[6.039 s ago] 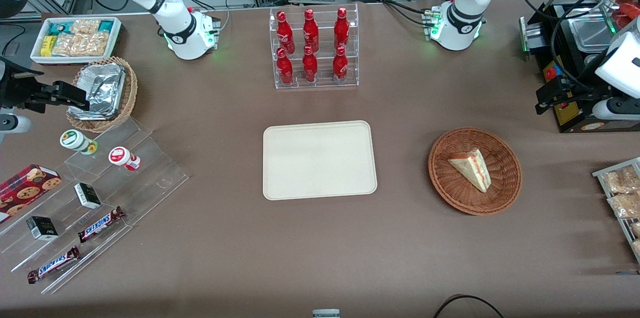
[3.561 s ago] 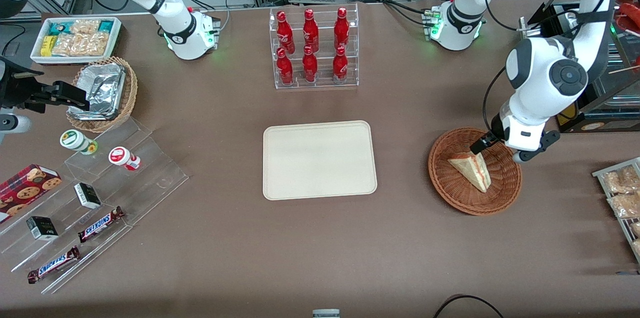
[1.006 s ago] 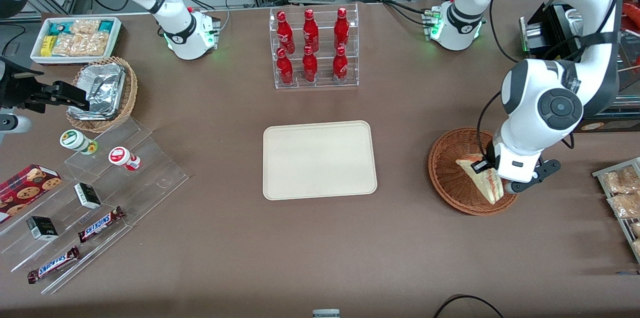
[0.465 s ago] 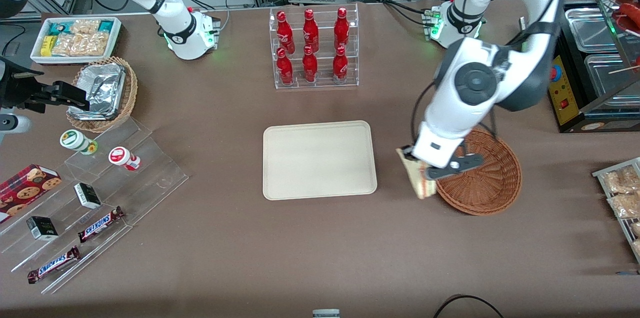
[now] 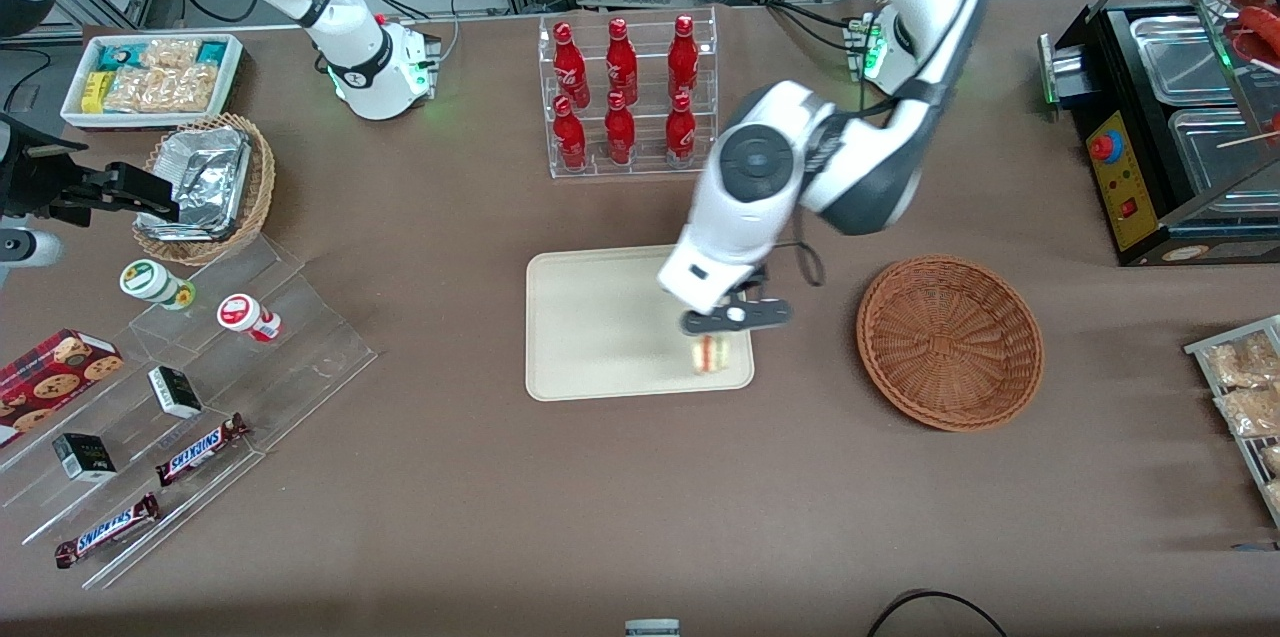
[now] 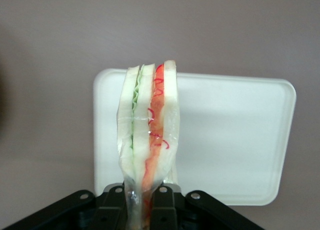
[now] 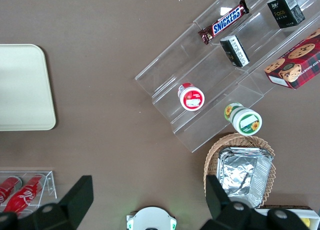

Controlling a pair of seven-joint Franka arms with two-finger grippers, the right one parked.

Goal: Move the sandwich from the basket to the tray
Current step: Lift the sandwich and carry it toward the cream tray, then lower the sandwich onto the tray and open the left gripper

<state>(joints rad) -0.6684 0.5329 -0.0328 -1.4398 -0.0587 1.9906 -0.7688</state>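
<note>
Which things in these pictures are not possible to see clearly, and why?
- Triangular clear-wrapped sandwich: front view, mostly covered by the left gripper.
- Its held end: wrist view, cut by the picture's edge; jaws shut on it.
- Gap between sandwich and flat cream-beige tray: cannot tell.

- Sandwich: pale bread, green and red filling layers.
- Tray: plain cream-beige.
- Basket: reddish-brown woven wicker.
- Gripper: black, above the tray's corner.
</note>
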